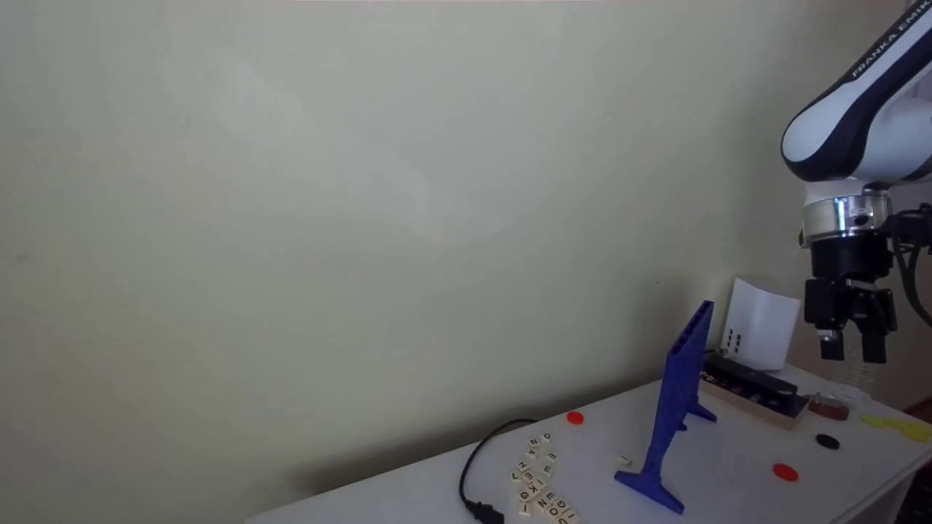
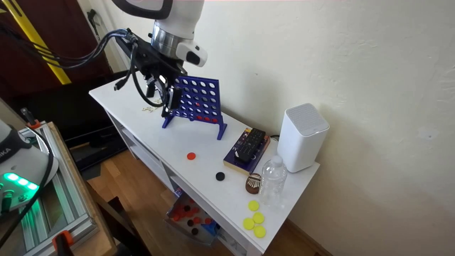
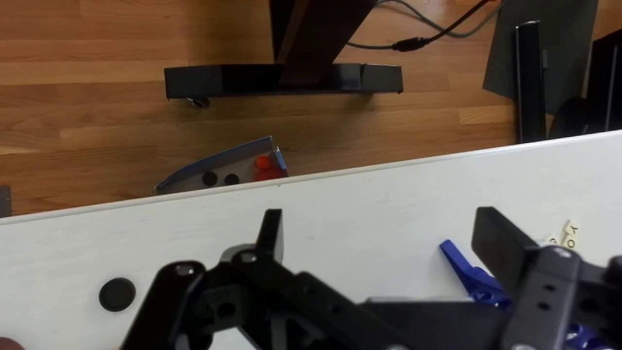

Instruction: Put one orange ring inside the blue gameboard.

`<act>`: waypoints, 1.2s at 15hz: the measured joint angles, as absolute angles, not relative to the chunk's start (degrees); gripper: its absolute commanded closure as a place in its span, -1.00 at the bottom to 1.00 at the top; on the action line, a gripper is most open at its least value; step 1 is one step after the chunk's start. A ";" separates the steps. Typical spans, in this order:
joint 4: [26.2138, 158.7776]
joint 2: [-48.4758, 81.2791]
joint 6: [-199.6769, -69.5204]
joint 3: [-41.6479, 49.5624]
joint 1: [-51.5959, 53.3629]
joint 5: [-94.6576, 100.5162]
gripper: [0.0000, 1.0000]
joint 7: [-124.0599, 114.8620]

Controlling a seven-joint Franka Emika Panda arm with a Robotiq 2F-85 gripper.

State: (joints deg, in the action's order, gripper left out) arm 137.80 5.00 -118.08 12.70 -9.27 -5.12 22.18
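Observation:
The blue gameboard stands upright on the white table, with several red discs in its lower slots. A loose orange ring, seen as a flat disc, lies on the table in front of the board. Another orange ring lies beyond it near the wall. My gripper is held high above the table, pointing down, its fingers wide apart and nothing between them. In the wrist view one foot of the gameboard shows beside the right finger; no orange ring shows on the tabletop there.
A black disc, a book with a remote, a thumb piano, a clear bottle, a white box and yellow discs share the table. Letter tiles and a cable lie beyond the board.

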 measured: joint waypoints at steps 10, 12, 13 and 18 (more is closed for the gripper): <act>135.54 8.65 -118.37 12.00 -9.69 -5.62 -1.00 20.79; 134.24 12.01 -119.46 11.92 -9.97 -5.96 -1.00 19.95; 133.47 13.83 -120.11 11.86 -10.22 -6.11 -1.00 19.71; 129.06 22.94 -123.31 10.84 -12.25 -6.26 -1.00 19.18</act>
